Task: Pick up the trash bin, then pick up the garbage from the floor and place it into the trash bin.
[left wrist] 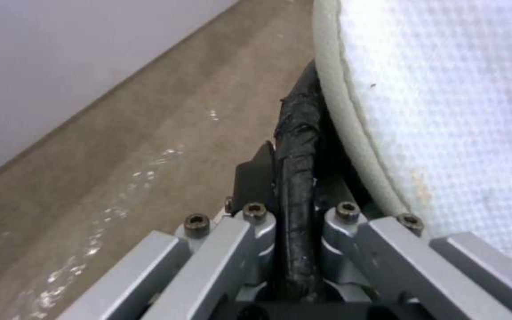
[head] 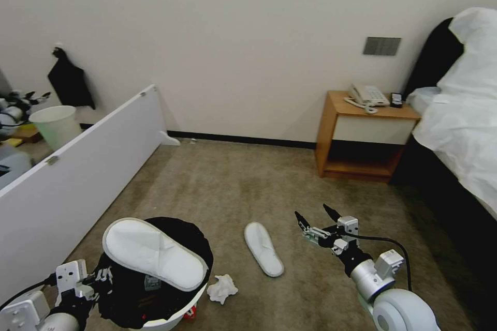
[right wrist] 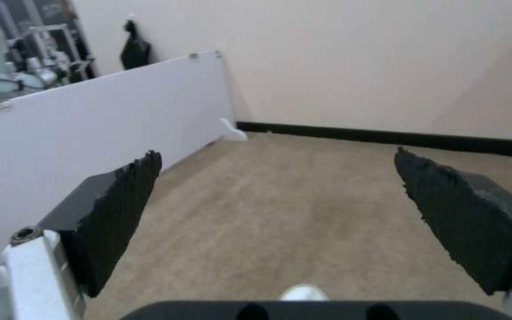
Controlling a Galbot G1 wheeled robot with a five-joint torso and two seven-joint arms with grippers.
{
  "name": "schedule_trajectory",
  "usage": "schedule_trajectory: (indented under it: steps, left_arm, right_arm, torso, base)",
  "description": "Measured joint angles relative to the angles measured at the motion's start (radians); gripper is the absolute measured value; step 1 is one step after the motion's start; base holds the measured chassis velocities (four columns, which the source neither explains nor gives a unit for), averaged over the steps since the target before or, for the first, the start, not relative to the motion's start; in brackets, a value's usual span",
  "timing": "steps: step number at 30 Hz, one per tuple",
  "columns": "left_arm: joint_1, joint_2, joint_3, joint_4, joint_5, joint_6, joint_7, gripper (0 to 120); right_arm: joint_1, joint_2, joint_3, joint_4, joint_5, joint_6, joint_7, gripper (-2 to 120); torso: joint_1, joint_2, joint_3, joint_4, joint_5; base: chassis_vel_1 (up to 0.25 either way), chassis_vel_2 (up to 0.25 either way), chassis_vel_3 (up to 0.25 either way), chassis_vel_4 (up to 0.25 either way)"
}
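Slipper (head: 154, 252) atop trash bin (head: 194, 297), another (head: 263, 247) beside

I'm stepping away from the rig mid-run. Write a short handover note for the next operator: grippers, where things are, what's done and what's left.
Left gripper: shut on the black-lined rim of the trash bin, at the robot's lower left.
Right gripper: open and holding nothing, above the carpet just right of the slipper on the floor.
Done: bin is held; one white slipper lies across the bin's mouth, more litter inside.
Left: the floor slipper, a crumpled white tissue on the carpet beside the bin, and a small red item at the bin's base.
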Motion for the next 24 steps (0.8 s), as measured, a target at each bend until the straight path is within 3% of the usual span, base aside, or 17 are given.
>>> schedule_trajectory:
  steps: [24]
  left_arm:
    - [-0.001,0.002,0.001,-0.001,-0.005,0.000,0.000,4]
  right_arm:
    - [-0.012,0.005,-0.003,-0.003,-0.015,0.005,0.001,100]
  torso:
    - [0.000,0.000,0.000,0.0000,0.0000]
  base:
    - [0.075,0.076,0.077,0.077]
